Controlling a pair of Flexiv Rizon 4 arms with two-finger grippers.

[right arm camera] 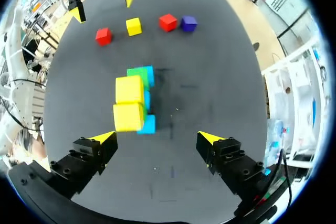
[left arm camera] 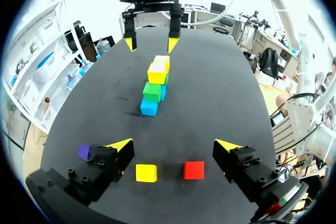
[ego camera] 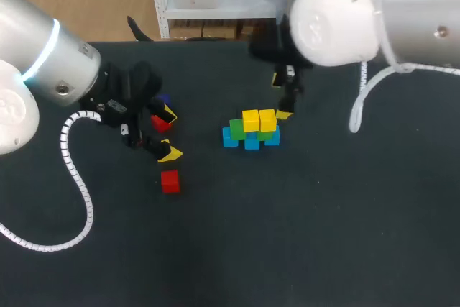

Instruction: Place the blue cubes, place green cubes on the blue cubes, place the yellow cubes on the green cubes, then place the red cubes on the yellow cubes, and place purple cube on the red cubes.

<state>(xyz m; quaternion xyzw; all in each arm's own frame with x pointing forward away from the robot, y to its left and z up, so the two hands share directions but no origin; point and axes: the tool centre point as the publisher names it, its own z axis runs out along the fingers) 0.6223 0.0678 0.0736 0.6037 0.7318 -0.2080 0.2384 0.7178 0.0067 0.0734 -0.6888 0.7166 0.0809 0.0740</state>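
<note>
Left gripper (ego camera: 169,133) spread wide at table's left, gripping nothing, over loose yellow cube (left arm camera: 146,172) and red cube (left arm camera: 193,170). Purple cube (right arm camera: 188,23) and second red cube (right arm camera: 168,22) side by side on the far side. Right gripper (ego camera: 281,97) open too, empty, just beside the stack mid-table: blue cubes (ego camera: 251,142) at base, green cubes (ego camera: 237,129) above, yellow cubes (ego camera: 251,120) on top.

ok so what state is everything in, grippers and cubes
left gripper: open, empty
right gripper: open, empty
blue cubes: bottom layer on table
green cubes: stacked on blue
two yellow cubes: stacked on green
loose yellow cube: unstacked on table
red cubes: both unstacked on table
purple cube: unstacked on table
</note>
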